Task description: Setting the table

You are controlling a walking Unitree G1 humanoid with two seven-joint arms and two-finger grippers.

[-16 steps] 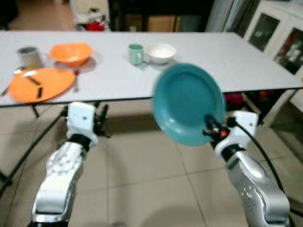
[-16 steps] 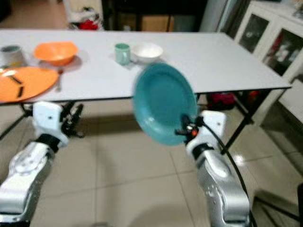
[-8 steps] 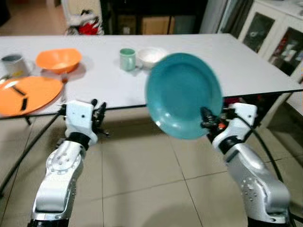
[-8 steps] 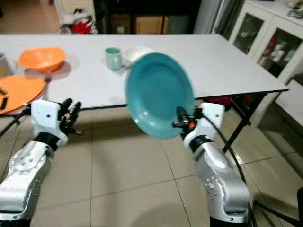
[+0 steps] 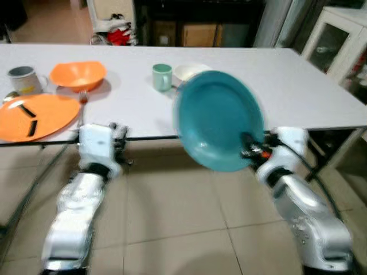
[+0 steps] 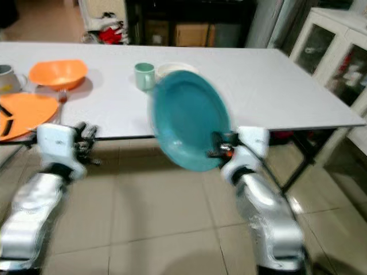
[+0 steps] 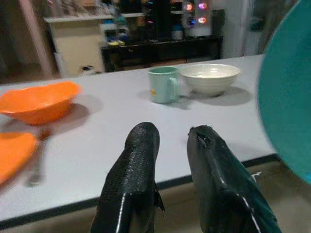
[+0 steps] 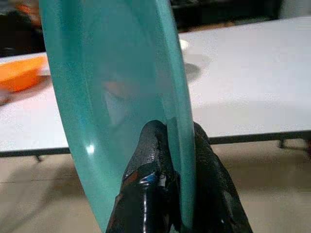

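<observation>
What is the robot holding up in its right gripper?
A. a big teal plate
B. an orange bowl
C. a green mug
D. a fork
A. The right gripper is pinched on the rim of the teal plate, holding it on edge in front of the white table; the orange bowl and green mug sit on the table.
</observation>
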